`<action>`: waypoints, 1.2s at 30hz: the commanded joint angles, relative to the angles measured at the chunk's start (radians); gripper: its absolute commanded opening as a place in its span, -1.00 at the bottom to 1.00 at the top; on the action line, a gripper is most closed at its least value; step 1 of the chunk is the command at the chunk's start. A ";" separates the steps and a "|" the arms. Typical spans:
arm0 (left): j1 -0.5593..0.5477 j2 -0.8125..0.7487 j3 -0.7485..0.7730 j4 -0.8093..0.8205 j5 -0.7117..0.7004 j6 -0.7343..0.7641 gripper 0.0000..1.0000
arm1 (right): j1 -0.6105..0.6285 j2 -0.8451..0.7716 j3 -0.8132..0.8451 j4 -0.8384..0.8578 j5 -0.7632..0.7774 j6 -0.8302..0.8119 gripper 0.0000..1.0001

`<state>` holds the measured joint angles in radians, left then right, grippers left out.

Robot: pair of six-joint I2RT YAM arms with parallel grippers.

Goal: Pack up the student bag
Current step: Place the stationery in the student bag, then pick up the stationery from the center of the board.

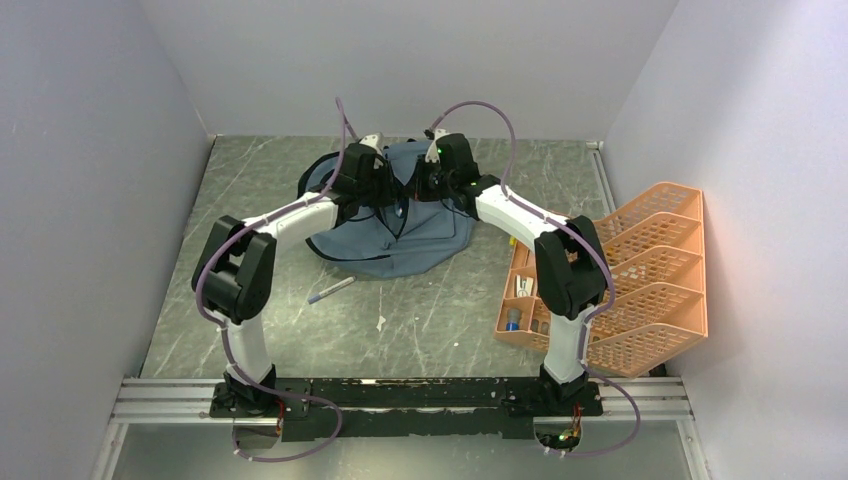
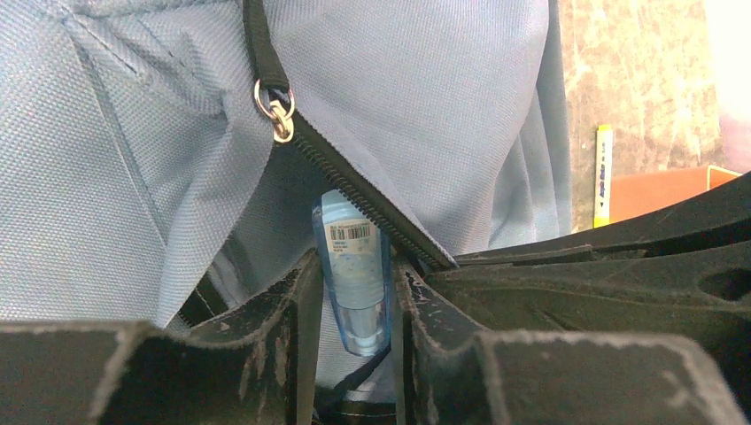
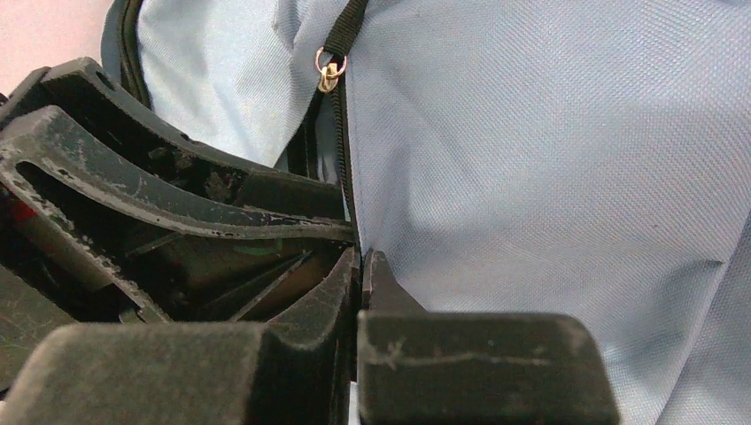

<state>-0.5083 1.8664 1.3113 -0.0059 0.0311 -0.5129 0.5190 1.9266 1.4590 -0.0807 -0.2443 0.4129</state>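
The blue-grey student bag (image 1: 420, 245) lies at the back middle of the table, and both grippers meet over its open zip. My left gripper (image 2: 352, 297) is opening around a clear blue tube (image 2: 352, 257) with a barcode label. The tube points into the gap beside the black zip (image 2: 372, 208), below the gold zip pull (image 2: 280, 119). My right gripper (image 3: 359, 266) is shut on the bag's zip edge (image 3: 347, 177), its jaws pressed together, with bag fabric (image 3: 549, 177) to its right. The inside of the bag is partly visible.
An orange mesh tray organiser (image 1: 650, 270) stands at the right, with small items in its front compartments. A pen (image 1: 332, 290) and a small white scrap (image 1: 381, 322) lie on the table in front of the bag. A yellow marker (image 2: 603, 173) is to the right of the bag.
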 commanded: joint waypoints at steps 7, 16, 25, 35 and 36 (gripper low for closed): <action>0.002 -0.073 -0.026 0.007 0.028 -0.006 -0.08 | 0.001 -0.042 -0.022 -0.004 -0.036 0.012 -1.00; 0.009 -0.148 -0.064 -0.062 0.032 -0.004 -0.09 | 0.002 -0.037 -0.015 -0.016 -0.031 0.000 -1.00; 0.029 -0.398 -0.242 -0.186 -0.078 0.014 -0.10 | 0.002 -0.036 -0.015 -0.028 -0.022 -0.014 -1.00; 0.052 -0.645 -0.481 -0.412 -0.260 -0.151 0.01 | 0.000 -0.034 -0.031 -0.016 -0.023 -0.012 -1.00; 0.052 -0.651 -0.491 -0.439 -0.288 -0.201 0.09 | 0.000 -0.031 -0.029 -0.018 -0.024 -0.012 -1.00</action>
<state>-0.4686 1.2537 0.8616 -0.2955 -0.1291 -0.5697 0.5182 1.9251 1.4471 -0.0700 -0.2546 0.4072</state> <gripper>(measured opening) 0.496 0.016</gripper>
